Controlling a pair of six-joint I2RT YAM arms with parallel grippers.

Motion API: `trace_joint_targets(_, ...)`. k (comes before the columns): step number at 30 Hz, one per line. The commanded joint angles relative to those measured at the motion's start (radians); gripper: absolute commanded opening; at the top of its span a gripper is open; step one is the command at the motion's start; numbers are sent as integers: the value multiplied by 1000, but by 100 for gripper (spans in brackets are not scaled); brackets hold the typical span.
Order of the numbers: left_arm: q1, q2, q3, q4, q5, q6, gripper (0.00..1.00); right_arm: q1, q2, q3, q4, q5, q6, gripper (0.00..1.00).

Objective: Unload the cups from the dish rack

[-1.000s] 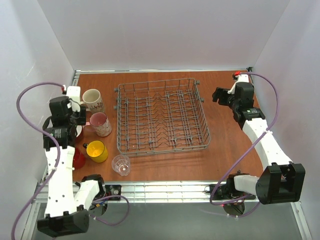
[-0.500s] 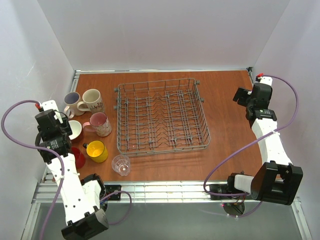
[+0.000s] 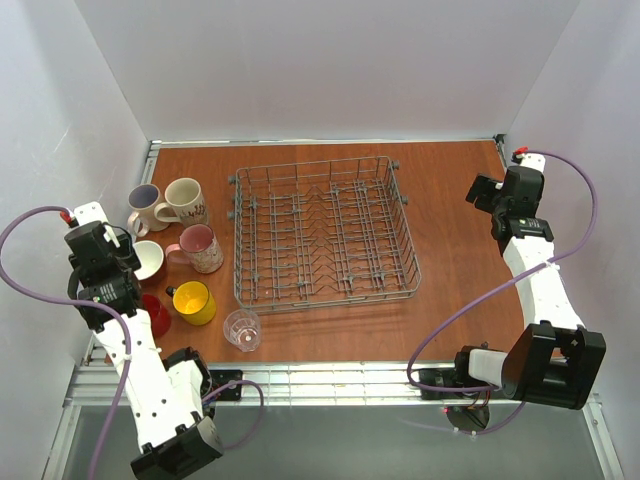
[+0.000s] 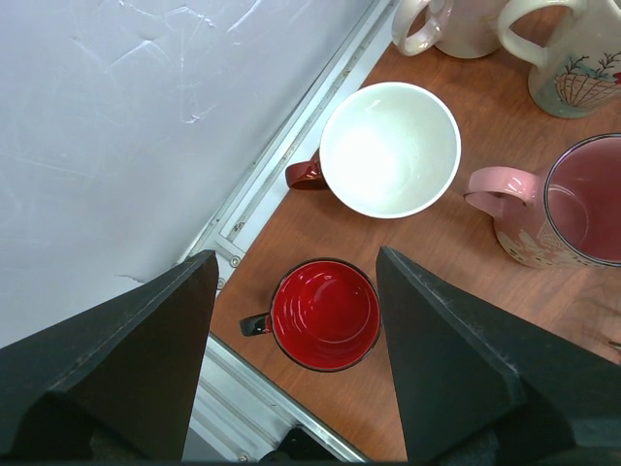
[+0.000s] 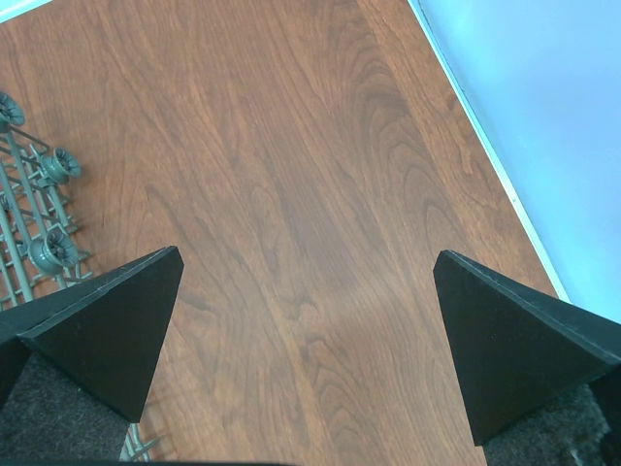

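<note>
Left wrist: left end effector [image 4: 296,257] parted; red cup [image 4: 325,313] below.

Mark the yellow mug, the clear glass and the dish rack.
yellow mug [image 3: 194,301]: top external view, inside its mouth.
clear glass [image 3: 242,328]: top external view, its open top.
dish rack [image 3: 330,292]: top external view, its near wall.

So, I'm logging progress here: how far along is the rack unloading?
Looks finished. The dish rack looks empty in the top view; all seven cups stand on the table left of it, from the cream mug down to the clear glass. In hand: nothing, left gripper and right gripper are open and empty. Nothing visible is left.
</note>
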Motion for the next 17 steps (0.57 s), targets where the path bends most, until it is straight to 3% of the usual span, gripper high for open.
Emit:
trace_joint_targets(1,8,-5,34,3,27,-13,63,1,-14,24,23,9,9,99)
trace_joint_targets(17,10,-18,51,10,25,-4,62,1,-11,25,29,-22,-3,98)
